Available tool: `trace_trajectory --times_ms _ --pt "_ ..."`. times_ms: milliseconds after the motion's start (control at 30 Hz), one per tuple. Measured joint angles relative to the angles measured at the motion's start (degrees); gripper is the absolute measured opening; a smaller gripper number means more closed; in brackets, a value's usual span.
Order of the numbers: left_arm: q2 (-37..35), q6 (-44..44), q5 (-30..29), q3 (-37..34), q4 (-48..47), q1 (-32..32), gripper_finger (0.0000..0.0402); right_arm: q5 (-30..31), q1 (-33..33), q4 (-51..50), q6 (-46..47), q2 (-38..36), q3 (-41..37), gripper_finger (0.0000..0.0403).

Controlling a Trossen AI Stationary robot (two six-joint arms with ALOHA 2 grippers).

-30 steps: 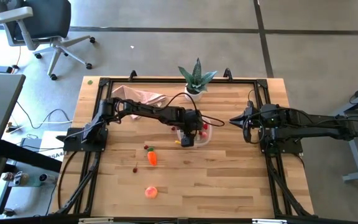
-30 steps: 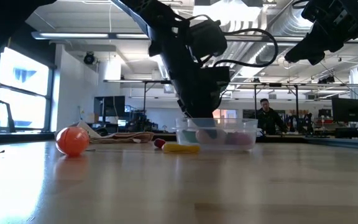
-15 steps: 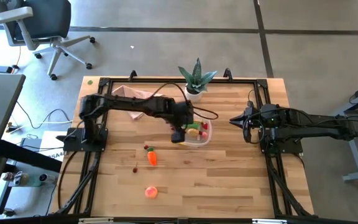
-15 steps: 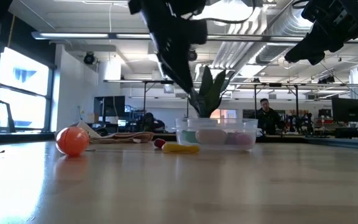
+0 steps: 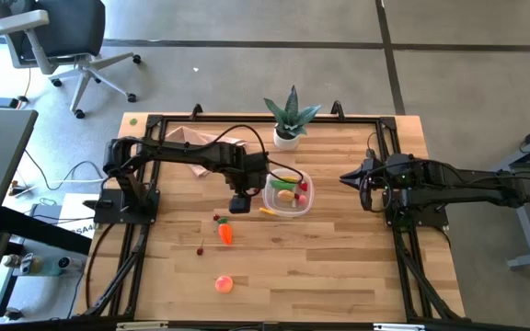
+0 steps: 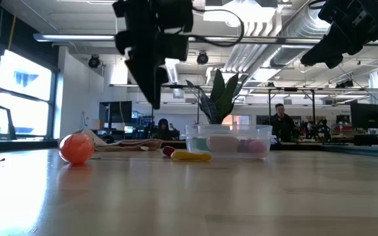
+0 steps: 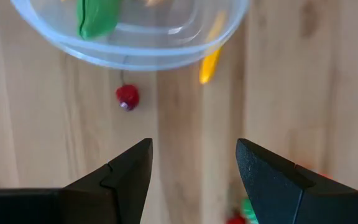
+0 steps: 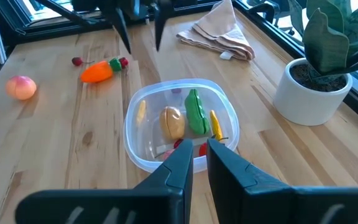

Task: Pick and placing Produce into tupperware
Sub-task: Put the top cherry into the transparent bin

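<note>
The empty left gripper (image 5: 239, 204), jaws apart, is probably being aimed at the carrot (image 5: 225, 233); it should be straddled crosswise.

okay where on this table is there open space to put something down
Bare wood spans the strip between the clear plastic tupperware and the parked right gripper, and the near edge beyond the pink-orange peach. Crowded: around the orange carrot, under the open left gripper.

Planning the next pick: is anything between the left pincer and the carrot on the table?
Nothing visible. The left pincer, open and empty, hangs beside the tupperware; the carrot lies on bare wood just past it, with only tiny red pieces at its leafy end.
</note>
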Motion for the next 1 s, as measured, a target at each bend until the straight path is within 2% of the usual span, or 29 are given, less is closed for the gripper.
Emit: trace_trajectory --times_ms 233,400,567,733,1000 --pt "0.0 2.41 -1.39 -9.96 11.68 1.84 0.0223 0.0 0.0 0.01 -0.01 0.0 0.0 0.0035" --pt "0.0 2.61 -3.92 -13.88 19.39 2.93 0.0223 0.0 -0.02 0.0 -0.02 0.0 0.0 0.0035" --pt "0.0 0.43 -9.06 -14.43 21.7 2.82 0.0223 0.0 -0.01 0.01 0.0 0.0 0.0 0.0035" --pt "0.02 0.48 -6.84 -14.43 23.94 2.73 0.0223 0.0 0.0 0.02 0.0 0.0 0.0 0.0035" --pt "0.79 1.25 -6.38 -14.47 25.75 2.73 0.0223 0.0 0.0 0.02 0.0 0.0 0.0 0.0035"
